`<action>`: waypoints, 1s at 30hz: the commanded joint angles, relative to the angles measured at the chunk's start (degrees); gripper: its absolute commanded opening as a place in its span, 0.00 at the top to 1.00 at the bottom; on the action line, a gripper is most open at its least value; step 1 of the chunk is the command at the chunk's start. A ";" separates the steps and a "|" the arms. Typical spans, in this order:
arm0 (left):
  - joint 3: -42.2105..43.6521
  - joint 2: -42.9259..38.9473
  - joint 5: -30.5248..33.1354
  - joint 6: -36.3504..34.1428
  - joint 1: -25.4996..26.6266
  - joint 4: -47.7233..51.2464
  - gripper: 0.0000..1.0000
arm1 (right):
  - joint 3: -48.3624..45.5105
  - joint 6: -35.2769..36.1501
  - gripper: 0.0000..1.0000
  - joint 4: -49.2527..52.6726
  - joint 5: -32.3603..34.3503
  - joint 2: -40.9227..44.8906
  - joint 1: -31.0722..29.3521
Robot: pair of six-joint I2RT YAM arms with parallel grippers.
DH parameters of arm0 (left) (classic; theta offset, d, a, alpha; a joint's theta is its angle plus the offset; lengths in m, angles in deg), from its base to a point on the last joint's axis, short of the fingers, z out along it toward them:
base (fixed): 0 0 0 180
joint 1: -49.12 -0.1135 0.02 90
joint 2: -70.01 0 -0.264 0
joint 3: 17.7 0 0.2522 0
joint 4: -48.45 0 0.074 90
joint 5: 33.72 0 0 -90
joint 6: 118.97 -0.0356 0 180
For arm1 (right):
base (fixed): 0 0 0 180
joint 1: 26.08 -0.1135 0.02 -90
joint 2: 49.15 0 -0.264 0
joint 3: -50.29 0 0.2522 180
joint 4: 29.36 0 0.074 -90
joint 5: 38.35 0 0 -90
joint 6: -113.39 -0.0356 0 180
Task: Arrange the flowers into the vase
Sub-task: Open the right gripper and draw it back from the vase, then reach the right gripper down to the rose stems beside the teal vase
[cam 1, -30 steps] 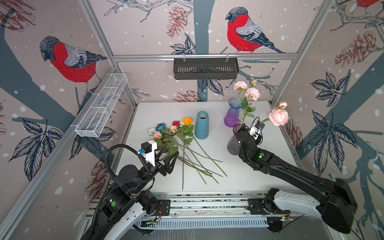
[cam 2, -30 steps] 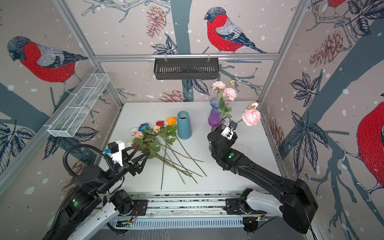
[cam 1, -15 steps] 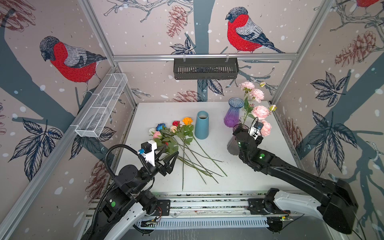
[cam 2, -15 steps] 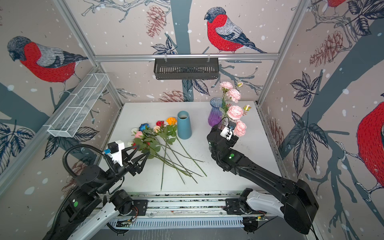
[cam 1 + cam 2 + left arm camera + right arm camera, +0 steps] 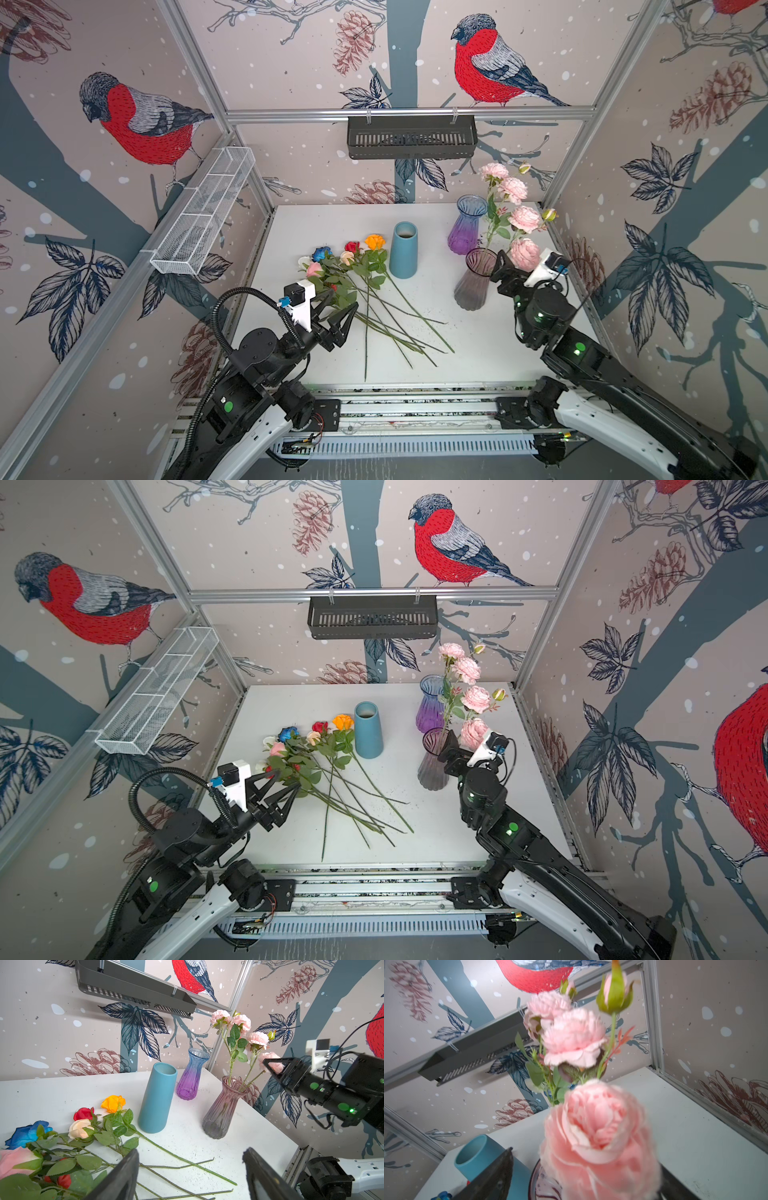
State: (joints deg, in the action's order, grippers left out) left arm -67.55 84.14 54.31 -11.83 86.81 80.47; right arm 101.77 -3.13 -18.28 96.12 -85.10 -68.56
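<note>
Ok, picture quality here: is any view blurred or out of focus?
Right wrist view: the nearest pink bloom fills the middle, soft and out of focus. Left wrist view: sharp, the smoky glass vase crisp. Both top views: sharp, evenly lit, no glare on the table.

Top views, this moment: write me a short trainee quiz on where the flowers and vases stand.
1. True or false: the pink spray stands in the purple vase.
2. The roses are: A) in the blue vase, B) lying on the table, C) in the black basket.
3. Is the left hand open or shut?
Key: 1 false, it stands in the smoky glass vase; 2 B; 3 open, holding nothing.
</note>
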 commanded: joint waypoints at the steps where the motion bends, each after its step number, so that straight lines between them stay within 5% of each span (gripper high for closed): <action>1: -0.11 0.19 -1.13 -0.35 -0.29 -2.45 0.21 | 4.56 4.46 0.09 2.62 -4.45 1.75 1.84; 8: -0.03 0.15 -1.27 -0.18 -0.51 -2.47 0.21 | 11.48 11.11 0.08 2.47 -12.56 2.39 3.01; 14: -0.03 0.63 -1.52 -0.25 -0.51 -2.44 0.21 | 12.83 13.87 0.11 1.09 -43.72 -3.01 2.26; 18: -0.03 0.54 -1.24 -0.18 -0.51 -2.52 0.21 | 11.29 12.22 0.12 -2.48 -54.07 -8.79 -2.64; 21: 0.00 0.51 -1.19 -0.19 -0.51 -2.41 0.21 | 9.84 13.31 0.14 -5.96 -54.31 -13.30 -9.01; 25: -0.03 0.45 -0.92 -0.15 -0.51 -2.27 0.21 | 11.31 14.69 0.20 -5.12 -46.00 -20.82 -15.37; 27: -0.03 0.30 -0.99 -0.10 -0.51 -2.27 0.21 | 11.83 13.21 0.23 -4.62 -38.65 -23.98 -16.98; 30: -0.02 0.06 -1.14 -0.12 -0.56 -2.39 0.21 | 11.76 11.82 0.25 -5.03 -36.81 -27.59 -16.88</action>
State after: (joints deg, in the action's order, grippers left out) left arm -67.49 84.42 53.28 -11.83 86.40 80.45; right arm 113.02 10.01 -20.81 53.80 -110.80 -85.17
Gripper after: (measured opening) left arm 0.790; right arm 0.758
